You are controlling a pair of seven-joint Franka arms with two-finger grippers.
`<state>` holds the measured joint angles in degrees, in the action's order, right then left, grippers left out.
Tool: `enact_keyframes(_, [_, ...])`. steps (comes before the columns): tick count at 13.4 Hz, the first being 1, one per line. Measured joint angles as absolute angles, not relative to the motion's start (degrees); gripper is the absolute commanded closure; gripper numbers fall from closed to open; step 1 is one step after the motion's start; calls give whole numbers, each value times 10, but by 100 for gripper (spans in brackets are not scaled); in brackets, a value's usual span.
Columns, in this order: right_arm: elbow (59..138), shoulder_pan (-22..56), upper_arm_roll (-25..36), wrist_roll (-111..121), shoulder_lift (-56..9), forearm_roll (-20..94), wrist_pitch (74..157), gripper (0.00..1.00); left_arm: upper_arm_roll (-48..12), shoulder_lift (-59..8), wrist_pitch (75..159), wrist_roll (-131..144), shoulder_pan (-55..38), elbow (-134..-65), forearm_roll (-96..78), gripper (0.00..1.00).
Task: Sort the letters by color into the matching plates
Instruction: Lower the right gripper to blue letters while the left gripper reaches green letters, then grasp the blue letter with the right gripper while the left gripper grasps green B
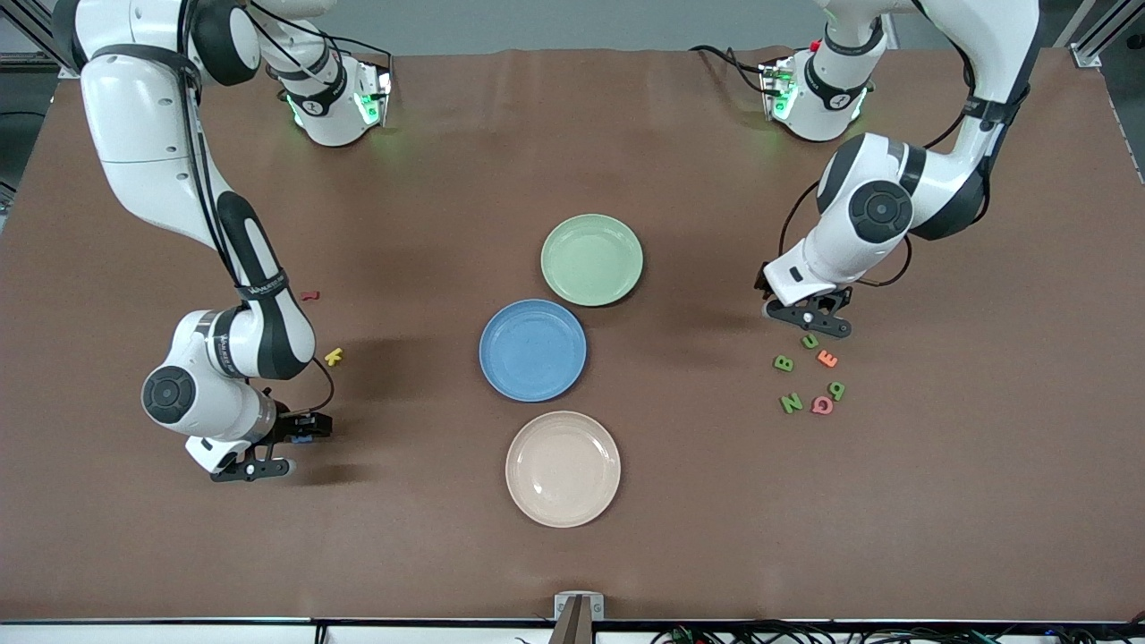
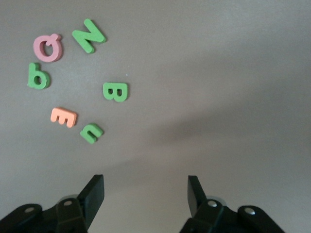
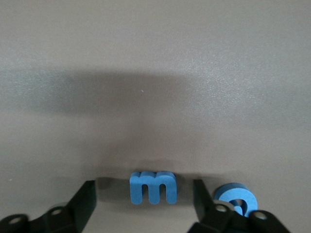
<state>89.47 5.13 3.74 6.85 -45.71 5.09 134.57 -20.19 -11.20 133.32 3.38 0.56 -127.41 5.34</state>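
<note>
The pale green plate [image 1: 591, 259] and the blue plate [image 1: 532, 350] lie mid-table with nothing in them. Green letters u [image 2: 91, 133], B [image 2: 115, 91], N [image 2: 88, 35] and p [image 2: 38, 76] lie toward the left arm's end. My left gripper [image 2: 146, 189] hangs open over bare table beside the u [image 1: 809, 341], nothing between its fingers. My right gripper [image 3: 145, 191] is down at the table, open, with a blue m [image 3: 153, 187] standing between its fingers and a gap on each side. A second blue letter [image 3: 233, 196] lies just outside one finger. In the front view the right gripper [image 1: 259, 468] hides all but a bit of them.
A cream plate [image 1: 563, 468] lies nearer the front camera than the blue plate. An orange E [image 1: 827, 359] and a pink Q [image 1: 821, 405] sit among the green letters. A yellow K [image 1: 334, 356] and a red letter [image 1: 309, 295] lie by the right arm.
</note>
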Motion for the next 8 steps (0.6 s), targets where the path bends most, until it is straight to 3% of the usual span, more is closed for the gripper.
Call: enact_keyframes(8, [891,51,37,70,-457,51,1345,60,-200,-210,1468,33,56,-1269,101,30])
